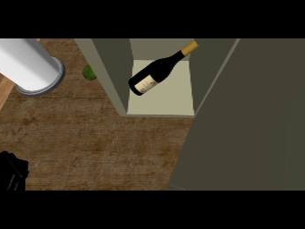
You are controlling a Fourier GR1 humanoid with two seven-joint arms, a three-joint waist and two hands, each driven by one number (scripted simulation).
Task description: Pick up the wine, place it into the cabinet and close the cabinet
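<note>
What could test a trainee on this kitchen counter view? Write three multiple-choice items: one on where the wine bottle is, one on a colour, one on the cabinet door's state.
1. Where is the wine bottle?
A. Standing on the counter
B. Lying tilted inside the cabinet
C. Held in a hand

2. What colour is the foil on the bottle's neck?
A. Red
B. Silver
C. Gold

3. What state is the cabinet door in?
A. Open
B. Shut
C. Missing

Answers:
1 B, the bottle lies on the cabinet's pale floor, neck toward the back.
2 C, the neck tip is yellow-gold.
3 A, the door swings out to the right, leaving the inside in view.

The left hand shows at the lower left, away from the bottle.
</note>
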